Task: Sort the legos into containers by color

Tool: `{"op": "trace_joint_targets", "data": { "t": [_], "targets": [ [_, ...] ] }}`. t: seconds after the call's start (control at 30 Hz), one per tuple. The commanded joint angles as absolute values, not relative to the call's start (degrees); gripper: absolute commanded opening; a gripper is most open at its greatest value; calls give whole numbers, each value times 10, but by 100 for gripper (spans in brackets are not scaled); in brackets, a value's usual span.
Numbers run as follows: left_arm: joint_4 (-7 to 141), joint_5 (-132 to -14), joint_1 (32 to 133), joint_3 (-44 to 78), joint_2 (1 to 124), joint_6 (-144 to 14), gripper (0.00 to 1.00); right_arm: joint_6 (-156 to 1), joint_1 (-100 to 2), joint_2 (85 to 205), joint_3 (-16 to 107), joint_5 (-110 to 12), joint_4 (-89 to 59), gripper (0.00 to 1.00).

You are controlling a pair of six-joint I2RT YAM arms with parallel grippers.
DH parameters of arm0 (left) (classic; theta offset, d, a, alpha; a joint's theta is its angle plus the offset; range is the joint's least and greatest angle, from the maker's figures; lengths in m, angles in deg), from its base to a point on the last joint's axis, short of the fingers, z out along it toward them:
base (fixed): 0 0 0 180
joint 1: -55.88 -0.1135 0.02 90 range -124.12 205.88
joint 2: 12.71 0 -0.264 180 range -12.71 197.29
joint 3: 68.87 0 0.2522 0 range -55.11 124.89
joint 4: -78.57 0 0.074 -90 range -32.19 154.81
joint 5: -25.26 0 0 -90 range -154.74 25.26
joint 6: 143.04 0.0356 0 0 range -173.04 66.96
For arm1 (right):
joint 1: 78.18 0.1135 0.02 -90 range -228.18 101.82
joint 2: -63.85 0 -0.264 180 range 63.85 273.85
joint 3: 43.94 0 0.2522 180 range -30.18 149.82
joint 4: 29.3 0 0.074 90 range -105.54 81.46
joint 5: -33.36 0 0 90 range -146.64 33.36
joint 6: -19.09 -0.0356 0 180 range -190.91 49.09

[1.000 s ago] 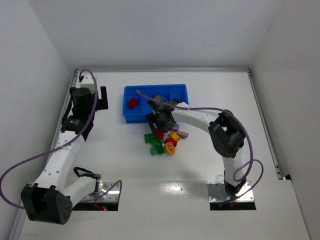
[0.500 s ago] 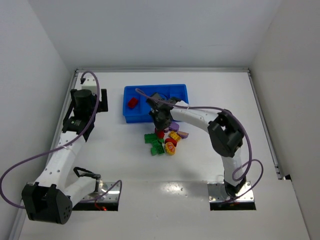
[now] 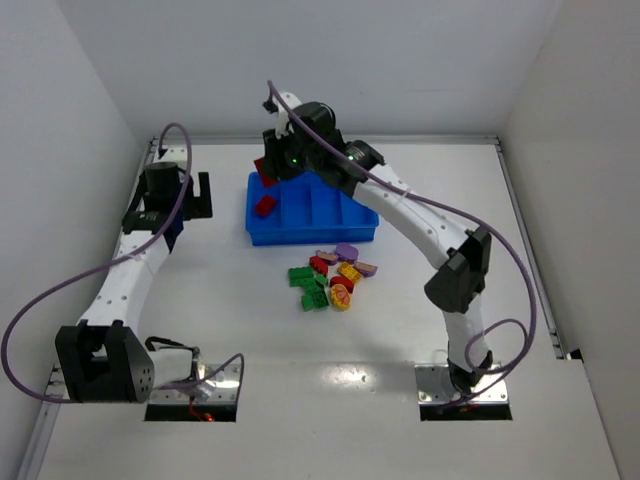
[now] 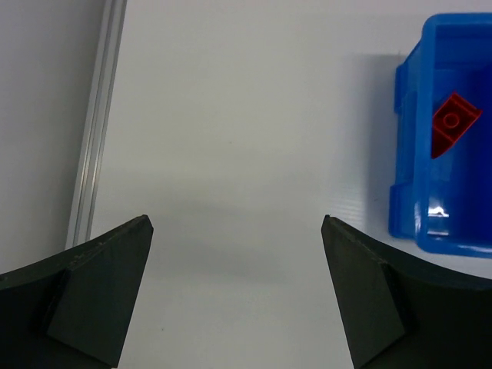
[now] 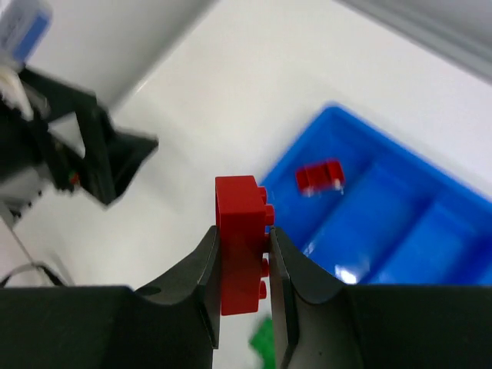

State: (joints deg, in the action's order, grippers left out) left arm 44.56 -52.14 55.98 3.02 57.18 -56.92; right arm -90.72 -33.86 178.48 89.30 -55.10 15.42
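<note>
The white table (image 3: 230, 300) sits boxed in by white walls. Mid-table, the loose legos (image 3: 330, 278) lie heaped. The left arm reaches up the left edge, the left gripper (image 3: 203, 195) spread wide beside the blue tray (image 3: 330, 232). The right arm arcs high over the tray's far-left corner, the right gripper (image 3: 270, 168) pinching a red brick (image 5: 240, 254). A second red brick (image 3: 266, 206) lies in the tray's leftmost compartment.

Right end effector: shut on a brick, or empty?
Shut. In the right wrist view the right end effector clamps a small red plastic lego brick, fingers flush against both its sides.
</note>
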Motion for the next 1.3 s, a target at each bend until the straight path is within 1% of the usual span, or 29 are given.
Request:
{"op": "trace_joint_targets", "data": {
  "t": [0.0,0.07,0.13,0.2,0.27,0.37,0.4,0.47,0.53,0.57,0.6,0.63,0.73,0.77,0.83,0.87,0.9,0.97,1.0,1.03,1.07,1.23,1.27],
  "targets": [
    [428,-597,532,57,561,-562,99,-898,-348,1880,950,-527,138,0],
    [428,-597,527,63,561,-557,99,-903,-348,1914,994,-518,133,0],
    [428,-591,522,63,566,-552,99,-903,-355,1958,1022,-512,133,2],
    [428,-591,522,63,566,-544,99,-903,-355,1981,1022,-520,128,2],
    [428,-596,517,63,566,-538,99,-903,-360,1993,1022,-527,122,5],
    [428,-602,517,58,561,-533,99,-903,-365,2008,1022,-527,116,6],
    [428,-602,517,58,561,-533,99,-903,-370,2016,1022,-527,116,9],
    [428,-616,517,58,561,-521,99,-903,-370,2024,1022,-521,116,19],
    [428,-624,511,58,566,-521,99,-903,-370,2030,1022,-512,116,32],
    [428,-630,511,58,566,-513,99,-897,-370,2030,1022,-505,116,43],
    [428,-636,511,58,572,-513,99,-892,-370,2030,1022,-505,116,51],
    [428,-636,511,58,572,-513,99,-892,-370,2030,1022,-496,116,66],
    [428,-649,511,58,577,-513,99,-887,-376,2024,1011,-478,111,78],
    [428,-656,511,58,577,-513,99,-881,-376,2018,1011,-469,111,80],
    [428,-727,511,58,567,-488,99,-872,-376,1997,1005,-458,111,81],
    [428,-765,511,58,560,-457,99,-857,-376,1984,1000,-451,106,81],
    [428,-836,511,52,552,-442,99,-848,-382,1968,989,-451,100,81],
    [421,-868,545,52,539,-407,99,-823,-389,1894,932,-458,69,82],
    [416,-891,559,52,539,-397,99,-814,-398,1867,912,-469,61,85],
    [410,-904,569,52,539,-391,99,-806,-403,1842,879,-479,61,85],
    [410,-914,583,52,539,-391,97,-806,-417,1798,866,-507,61,87],
    [420,-987,614,47,558,-403,94,-817,-492,1711,832,-571,158,87],
    [420,-995,637,47,566,-392,92,-810,-503,1692,815,-586,172,87]
  ]
}}
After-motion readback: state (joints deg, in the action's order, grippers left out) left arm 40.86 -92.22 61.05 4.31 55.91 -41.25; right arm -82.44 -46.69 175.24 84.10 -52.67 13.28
